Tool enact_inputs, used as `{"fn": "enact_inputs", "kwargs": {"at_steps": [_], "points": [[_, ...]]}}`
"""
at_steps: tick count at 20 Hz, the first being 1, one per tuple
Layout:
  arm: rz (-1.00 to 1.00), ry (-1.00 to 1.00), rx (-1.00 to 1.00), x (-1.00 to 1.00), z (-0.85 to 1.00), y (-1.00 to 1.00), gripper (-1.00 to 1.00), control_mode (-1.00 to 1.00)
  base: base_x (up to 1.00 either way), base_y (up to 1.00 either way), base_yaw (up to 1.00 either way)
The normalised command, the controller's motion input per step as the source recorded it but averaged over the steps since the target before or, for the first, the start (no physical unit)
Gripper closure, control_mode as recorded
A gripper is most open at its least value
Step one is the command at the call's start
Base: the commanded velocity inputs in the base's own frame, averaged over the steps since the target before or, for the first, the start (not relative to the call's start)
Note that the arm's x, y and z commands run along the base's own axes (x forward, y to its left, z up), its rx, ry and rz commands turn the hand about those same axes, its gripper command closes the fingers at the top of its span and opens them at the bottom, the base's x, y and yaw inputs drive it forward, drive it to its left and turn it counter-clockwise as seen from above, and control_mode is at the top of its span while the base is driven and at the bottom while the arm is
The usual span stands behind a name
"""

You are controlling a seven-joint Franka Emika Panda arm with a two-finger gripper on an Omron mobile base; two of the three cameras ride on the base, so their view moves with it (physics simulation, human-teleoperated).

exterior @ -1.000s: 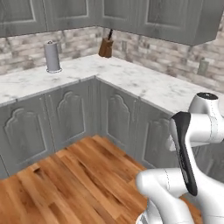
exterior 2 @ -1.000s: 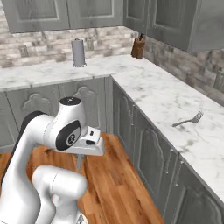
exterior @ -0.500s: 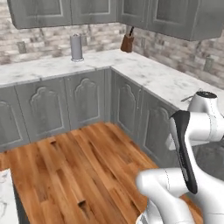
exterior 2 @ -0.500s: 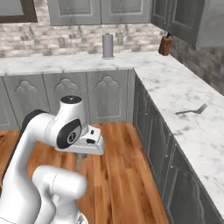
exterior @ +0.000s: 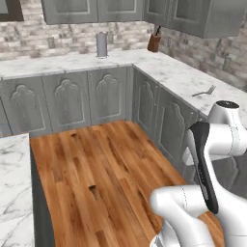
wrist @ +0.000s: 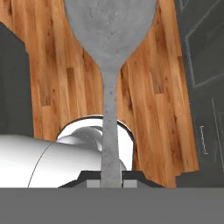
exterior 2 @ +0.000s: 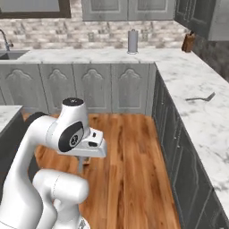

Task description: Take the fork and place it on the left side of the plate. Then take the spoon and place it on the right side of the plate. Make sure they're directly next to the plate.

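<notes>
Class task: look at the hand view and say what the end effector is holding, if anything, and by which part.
The end effector holds the spoon, gripped by the end of its handle, with the bowl pointing away.

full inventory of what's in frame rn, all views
spoon: 1, grey metal, held in the gripper, bowl pointing away from the hand, above the wood floor
fork: 1, grey metal, lying on the right-hand marble counter
paper towel roll: 1, grey-white, upright on the back counter
knife block: 1, brown, at the far end of the right-hand counter
sink faucet: 1, metal, far left of the back counter
counter: L-shaped, white marble, over grey cabinets
floor: brown wood planks
gripper: 1, dark tips, shut on the spoon's handle
arm: 1, white with dark joints
</notes>
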Motion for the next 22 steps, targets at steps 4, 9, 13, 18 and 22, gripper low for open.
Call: {"fn": "enact_inputs", "kwargs": {"at_steps": [4, 9, 13, 18, 22], "points": [[0.0, 0.0, 0.0, 0.0, 0.0, 0.0, 1.0, 1.0, -1.0, 0.0, 0.22], [0.0, 0.0, 0.0, 0.0, 0.0, 0.0, 1.0, 1.0, -1.0, 0.07, 0.16], [0.0, 0.0, 0.0, 0.0, 0.0, 0.0, 1.0, 1.0, -1.0, 0.28, 0.14], [0.0, 0.0, 0.0, 0.0, 0.0, 0.0, 1.0, 1.0, -0.99, 0.4, 0.13], [0.0, 0.0, 0.0, 0.0, 0.0, 0.0, 1.0, 1.0, -1.0, 0.4, 0.13]]}}
